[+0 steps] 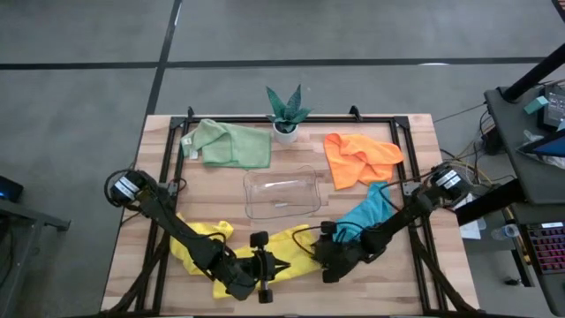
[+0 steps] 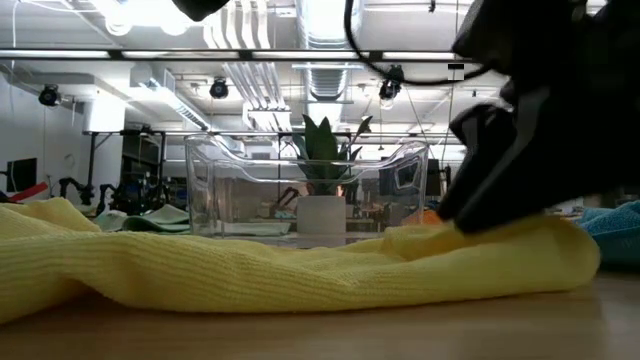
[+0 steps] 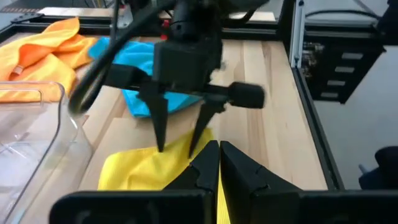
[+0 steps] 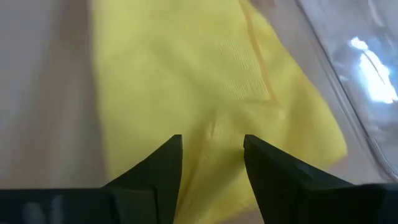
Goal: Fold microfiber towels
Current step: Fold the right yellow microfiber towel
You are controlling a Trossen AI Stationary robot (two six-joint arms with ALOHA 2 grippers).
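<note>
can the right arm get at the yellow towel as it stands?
Probably yes: the right gripper hangs open directly over the yellow towel, nothing between; the clear tray sits beside it, apart.

Left gripper closed, right gripper parted

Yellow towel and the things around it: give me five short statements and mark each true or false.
1. The right hand has its fingers apart over the yellow towel. True.
2. The left hand is wide open. False: its fingers are shut together, with a strip of yellow towel showing between them.
3. The orange towel lies inside the clear plastic tray. False: it lies on the table beside the tray.
4. The pale green towel lies beside the potted plant. True.
5. The teal-blue towel is neatly folded in the tray. False: it lies crumpled on the table, near the right arm.
</note>
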